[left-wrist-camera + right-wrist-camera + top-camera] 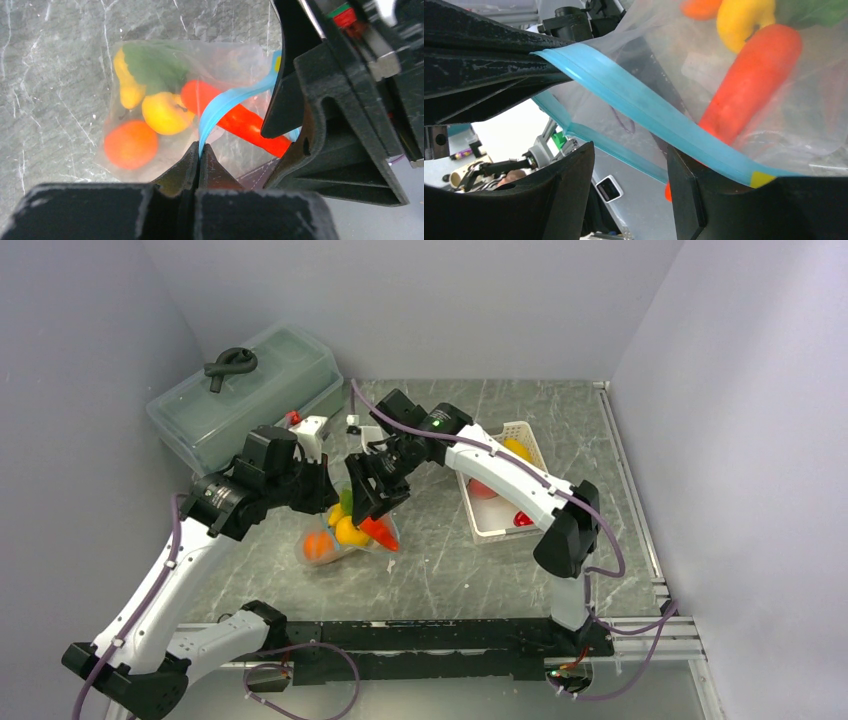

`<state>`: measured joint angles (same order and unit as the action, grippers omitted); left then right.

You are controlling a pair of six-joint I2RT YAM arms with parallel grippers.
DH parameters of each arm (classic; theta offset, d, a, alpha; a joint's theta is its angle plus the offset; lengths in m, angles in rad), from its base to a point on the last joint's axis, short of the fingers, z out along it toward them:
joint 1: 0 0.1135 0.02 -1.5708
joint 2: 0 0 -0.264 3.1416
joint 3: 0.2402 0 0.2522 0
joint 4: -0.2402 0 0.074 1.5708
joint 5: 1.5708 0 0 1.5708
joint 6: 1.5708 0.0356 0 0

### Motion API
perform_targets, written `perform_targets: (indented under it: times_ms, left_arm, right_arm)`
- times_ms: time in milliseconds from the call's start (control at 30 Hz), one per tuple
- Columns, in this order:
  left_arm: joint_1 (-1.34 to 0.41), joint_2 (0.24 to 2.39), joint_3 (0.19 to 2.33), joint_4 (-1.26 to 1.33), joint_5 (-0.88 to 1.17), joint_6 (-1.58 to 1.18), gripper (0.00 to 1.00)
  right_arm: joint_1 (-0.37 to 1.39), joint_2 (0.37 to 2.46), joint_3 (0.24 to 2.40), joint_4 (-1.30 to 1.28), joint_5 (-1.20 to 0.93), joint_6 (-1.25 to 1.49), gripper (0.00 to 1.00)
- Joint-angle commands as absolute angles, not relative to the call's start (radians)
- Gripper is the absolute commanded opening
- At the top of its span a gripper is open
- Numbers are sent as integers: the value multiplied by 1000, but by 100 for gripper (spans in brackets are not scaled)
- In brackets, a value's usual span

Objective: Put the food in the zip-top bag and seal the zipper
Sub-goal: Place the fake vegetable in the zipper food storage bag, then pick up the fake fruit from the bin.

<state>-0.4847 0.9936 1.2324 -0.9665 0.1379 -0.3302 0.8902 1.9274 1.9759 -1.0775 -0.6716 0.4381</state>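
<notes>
The clear zip-top bag hangs between both grippers just above the table. It holds an orange, a yellow lemon, a long red-orange carrot, a green piece and another yellow piece. My left gripper is shut on the teal-blue zipper at one end of the mouth. My right gripper is open at the mouth's other end. One zipper lip lies across its right finger, and the other lip runs through the gap. The mouth stands apart there.
A white latticed basket stands right of the bag and holds a yellow piece, a pink piece and a red piece. A large translucent lidded box stands at the back left, close to the left arm.
</notes>
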Motion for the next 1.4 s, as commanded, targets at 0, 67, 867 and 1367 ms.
perform_targets:
  times_ms: [0, 67, 867, 1367]
  left_arm:
    - [-489, 979, 1270, -955, 129, -326, 0]
    - [-489, 980, 1276, -957, 118, -326, 0]
    - [-489, 1050, 1352, -1002, 39, -354, 0]
    - [-489, 1074, 1389, -1024, 2, -380, 0]
  right_arm:
    - [893, 1827, 1988, -1017, -598, 444, 58]
    - [893, 1795, 1965, -1007, -550, 443, 58]
    - [896, 1313, 1454, -803, 226, 339, 56]
    - [586, 1346, 1261, -695, 189, 284, 66]
